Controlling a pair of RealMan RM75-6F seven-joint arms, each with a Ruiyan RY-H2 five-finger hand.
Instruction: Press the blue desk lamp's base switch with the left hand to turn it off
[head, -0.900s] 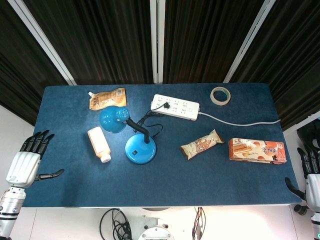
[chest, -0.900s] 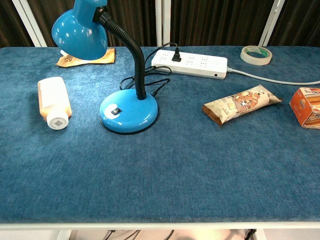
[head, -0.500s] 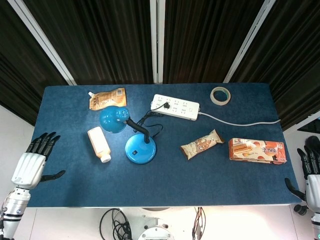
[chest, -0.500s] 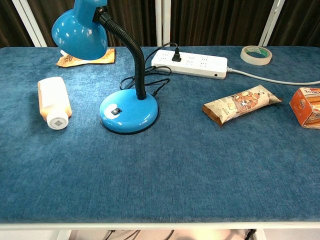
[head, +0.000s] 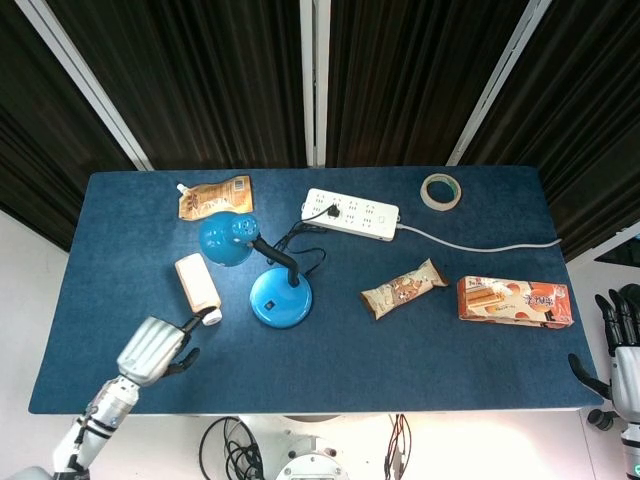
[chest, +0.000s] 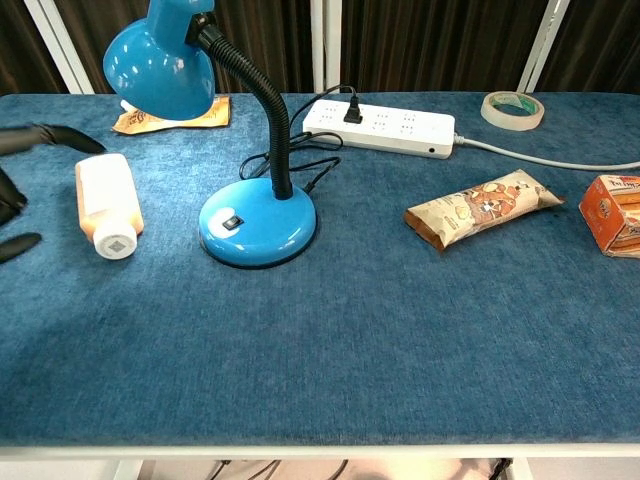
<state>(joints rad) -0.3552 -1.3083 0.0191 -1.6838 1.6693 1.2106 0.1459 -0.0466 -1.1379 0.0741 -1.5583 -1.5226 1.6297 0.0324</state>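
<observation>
My left fingers (chest: 40, 133) are apart and hold nothing: in the chest view their dark tips poke in at the left edge, one above the bottle (chest: 105, 204) and others lower down. I think I spread them so a single tip can be sent down onto the switch (chest: 232, 223). The left hand (head: 152, 350) hovers over the near left part of the table (head: 420, 350), with the bottle's cap just beyond its tips.

The switch is a small dark rocker on the front of the lamp (head: 278, 296) base, facing me, so I judge a reach from the near side is the sensible line. The lamp stands left of centre, base flat, its neck arching back and left so the shade (chest: 160, 68) hangs above the bottle's far end. That leaves the base open from above. The bottle lies between my hand and the base; I would pass in front of its cap.

My right hand (head: 620, 352) waits off the table's right edge, fingers apart and upright, empty, out of the way.
</observation>
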